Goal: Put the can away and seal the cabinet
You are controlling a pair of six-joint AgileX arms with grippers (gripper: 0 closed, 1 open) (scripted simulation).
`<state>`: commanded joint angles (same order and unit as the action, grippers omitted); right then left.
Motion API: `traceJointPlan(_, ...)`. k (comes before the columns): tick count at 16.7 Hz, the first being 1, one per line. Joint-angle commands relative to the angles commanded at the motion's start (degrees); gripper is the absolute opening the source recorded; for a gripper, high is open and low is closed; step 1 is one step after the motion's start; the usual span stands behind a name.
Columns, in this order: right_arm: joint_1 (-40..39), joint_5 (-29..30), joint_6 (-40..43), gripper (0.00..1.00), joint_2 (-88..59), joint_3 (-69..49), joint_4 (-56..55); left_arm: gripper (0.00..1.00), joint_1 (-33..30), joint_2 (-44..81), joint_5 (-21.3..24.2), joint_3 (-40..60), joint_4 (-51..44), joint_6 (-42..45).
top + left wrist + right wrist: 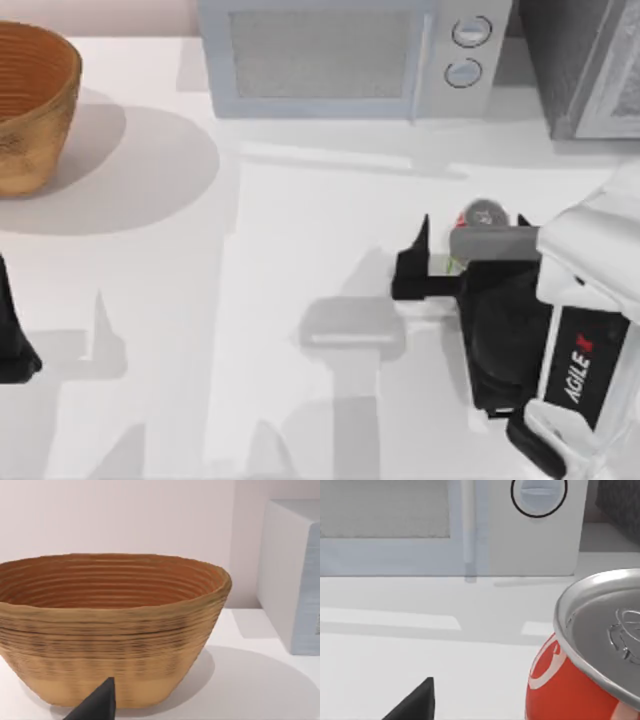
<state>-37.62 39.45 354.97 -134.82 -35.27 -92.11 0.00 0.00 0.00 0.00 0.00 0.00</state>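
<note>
Evidently the right gripper point(425, 262) sits spread wide beside the upright can point(484, 216), lining up a side grasp; left gripper point(12, 345) parked near the basket point(30, 110), its fingers' state I cannot tell

Looking like a rendered mock-up of a kitchen rather than a real home. Sitting on a plain white counter point(300, 250): a pale grey microwave point(350, 55) with two round knobs, a woven brown basket point(30, 105) at the left, a dark speckled cabinet point(585, 60) at the back right corner, a red drink can point(585, 680). Standing behind everything, a bare pinkish wall point(125, 515). Reaching in from the right, a white AgileX arm point(585, 340).
</note>
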Motion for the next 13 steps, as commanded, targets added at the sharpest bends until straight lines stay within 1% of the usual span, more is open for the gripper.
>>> traceJointPlan(13,0.0,0.0,0.0,0.02,0.0,0.0,0.0,1.0,0.0,0.0,0.0,0.0,0.0,0.0)
